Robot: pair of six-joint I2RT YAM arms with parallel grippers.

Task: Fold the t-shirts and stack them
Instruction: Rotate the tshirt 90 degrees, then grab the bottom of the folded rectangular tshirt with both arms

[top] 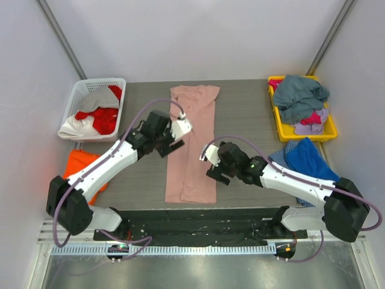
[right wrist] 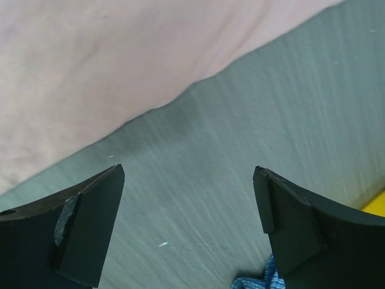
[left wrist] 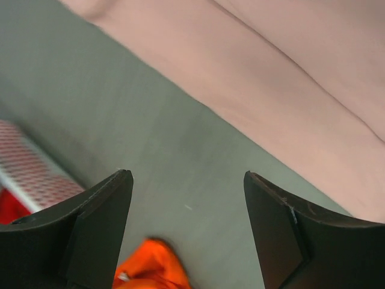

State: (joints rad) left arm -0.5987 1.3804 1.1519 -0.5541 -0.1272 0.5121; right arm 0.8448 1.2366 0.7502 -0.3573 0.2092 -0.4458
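The dusty-pink t-shirt (top: 192, 144) lay on the grey table (top: 246, 120) as a long narrow strip, folded lengthwise, between the two arms. The left gripper (left wrist: 187, 180) hung over bare tabletop with its jaws spread wide and nothing between them. In its wrist view the pink shirt's edge ran just beyond the fingertips and off to their right. A fold of the orange t-shirt (left wrist: 150, 268) showed back near the base of its fingers, and the white basket (top: 78, 90), holding a red shirt (top: 107, 120) and a white shirt (top: 75, 126), sat off to its left.

The right gripper (right wrist: 189, 174) was also open wide and empty, above the table just beside the pink shirt's other edge. That shirt lay ahead and to the left of its fingertips. The blue t-shirt (top: 307, 159) lay behind it, and the yellow bin (top: 272, 96) with a grey-teal shirt (top: 301, 96) stood farther off to its right.
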